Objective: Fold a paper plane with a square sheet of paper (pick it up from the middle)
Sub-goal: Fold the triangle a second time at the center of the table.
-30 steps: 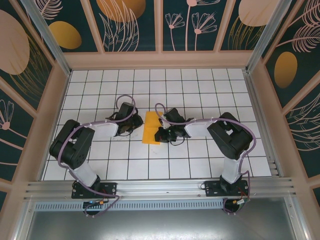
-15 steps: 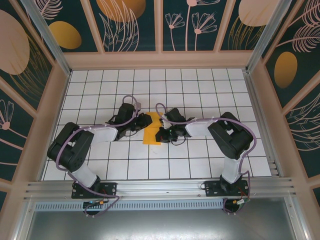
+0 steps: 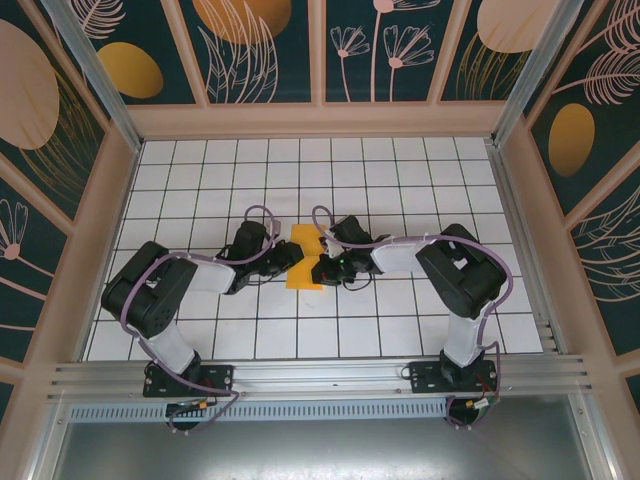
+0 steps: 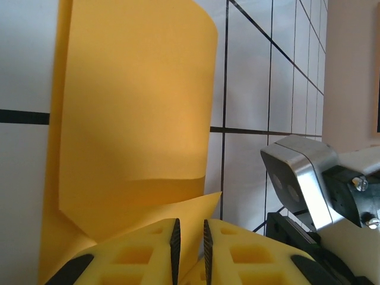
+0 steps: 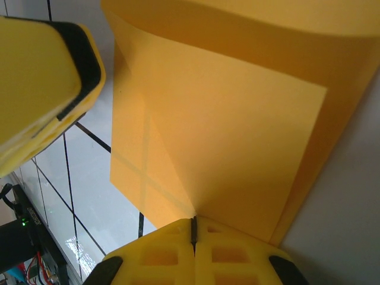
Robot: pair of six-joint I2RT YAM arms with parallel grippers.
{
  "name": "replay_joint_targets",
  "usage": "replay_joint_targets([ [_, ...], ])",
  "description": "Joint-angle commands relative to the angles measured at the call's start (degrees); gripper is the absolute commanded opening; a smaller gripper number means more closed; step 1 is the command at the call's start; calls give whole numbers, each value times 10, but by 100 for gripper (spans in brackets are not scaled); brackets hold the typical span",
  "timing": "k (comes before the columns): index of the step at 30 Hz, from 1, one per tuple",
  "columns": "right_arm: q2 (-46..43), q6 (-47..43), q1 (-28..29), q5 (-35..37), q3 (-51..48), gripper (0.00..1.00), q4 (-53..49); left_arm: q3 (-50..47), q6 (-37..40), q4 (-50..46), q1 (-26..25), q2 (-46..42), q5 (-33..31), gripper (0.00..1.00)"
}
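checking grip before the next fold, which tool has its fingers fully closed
The right tool: its fingers meet with no gap, pinching the paper. The left tool shows a slim gap.

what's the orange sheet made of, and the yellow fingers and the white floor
Square sheet of paper: thin matte paper, seemingly; it curls and holds sharp creases.
Left gripper's fingers: probably matte plastic, moulded or printed, judging by the recessed pockets; dark inner faces.
Table: glossy white with dark grid lines, showing glare; tile or laminate, can't tell.
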Motion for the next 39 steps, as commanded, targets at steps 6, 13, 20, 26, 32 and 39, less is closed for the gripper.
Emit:
replay_joint_targets([
  [6, 12, -1, -8, 36, -28, 0, -75, 28, 3, -27, -8, 35, -61, 21],
  [13, 9, -1, -8, 38, -27, 0, -79, 34, 9, -92, -5, 46, -150, 17],
  [20, 7, -2, -8, 40, -27, 0, -81, 59, 21, -170, 0, 42, -199, 16],
  [26, 6, 0, -7, 39, -31, 0, -77, 68, 35, -201, 18, 17, -215, 17],
  [32, 5, 1, -7, 39, -30, 0, -75, 84, 52, -222, 19, -12, -212, 19],
  [39, 7, 3, -7, 39, -27, 0, -73, 57, 59, -144, 17, -65, -122, 22],
])
